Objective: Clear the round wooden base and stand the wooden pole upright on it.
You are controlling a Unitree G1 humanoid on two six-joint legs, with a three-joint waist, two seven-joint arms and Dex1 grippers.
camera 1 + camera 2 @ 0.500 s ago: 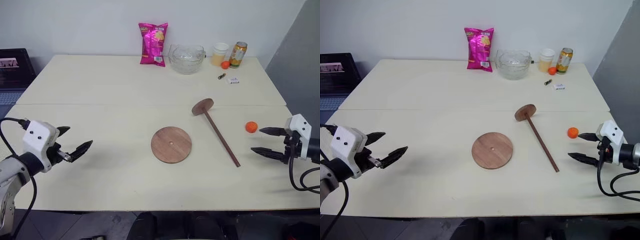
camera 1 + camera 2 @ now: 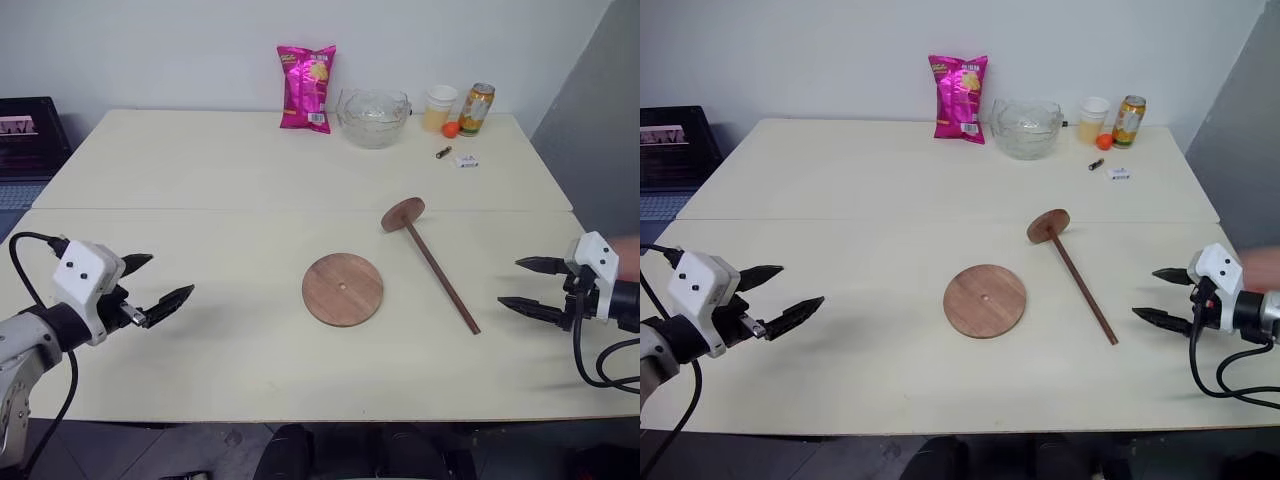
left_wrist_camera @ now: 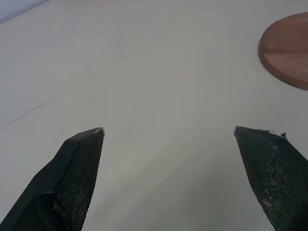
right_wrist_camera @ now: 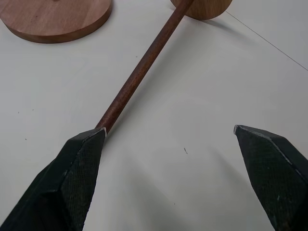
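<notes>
Base (image 2: 342,289) sits bare at table (image 2: 200,170) centre, pole (image 2: 432,262) lies flat just right of it, disc end far, so right gripper (image 2: 530,287), jaws wide and empty, faces its near tip for pickup; left gripper (image 2: 160,281) wide, empty, well left.

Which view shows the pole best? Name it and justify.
The left eye view: the pole lies whole on the table, from its disc end to its tip, right of the base. The right eye view shows the same. The right wrist view gives a close look at the shaft, with the disc cut off.
</notes>
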